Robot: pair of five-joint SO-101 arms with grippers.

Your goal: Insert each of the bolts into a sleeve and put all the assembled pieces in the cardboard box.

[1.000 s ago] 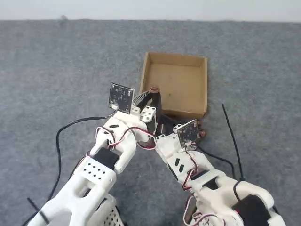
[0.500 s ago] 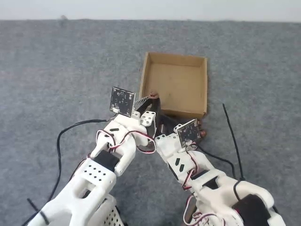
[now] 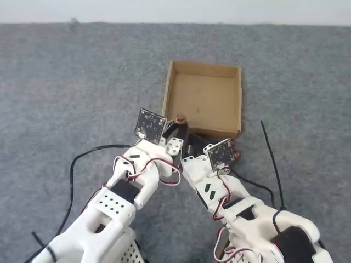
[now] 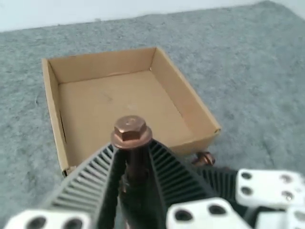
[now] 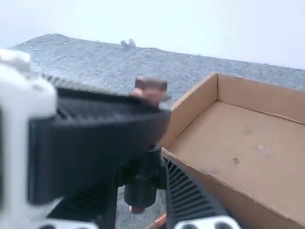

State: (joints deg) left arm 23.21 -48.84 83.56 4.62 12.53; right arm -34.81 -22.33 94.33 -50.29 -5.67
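**A:** So, what are your grippers holding?

**B:** My left gripper (image 4: 131, 151) is clamped on a copper-coloured bolt (image 4: 131, 130). Its hex head is up and the shank runs down between my ribbed jaws. My right gripper (image 5: 142, 191) is closed around a black sleeve (image 5: 144, 177), directly under the left one. A copper tip pokes out below the sleeve.

**A:** Where is that relative to the box?

**B:** Both grippers meet by the near left corner of the cardboard box (image 3: 203, 98). The box sits open-topped on the carpet just beyond my fingers.

**A:** Anything else lying about?

**B:** A second bolt (image 4: 204, 158) lies on the carpet close to the box's near right corner, beside my right wrist.

**A:** And the surface, the room?

**B:** Grey short-pile carpet (image 3: 82, 76) covers the whole work surface and runs back to a plain white wall (image 3: 175, 10). Black cables (image 3: 272, 164) trail over the carpet on either side of my arms.
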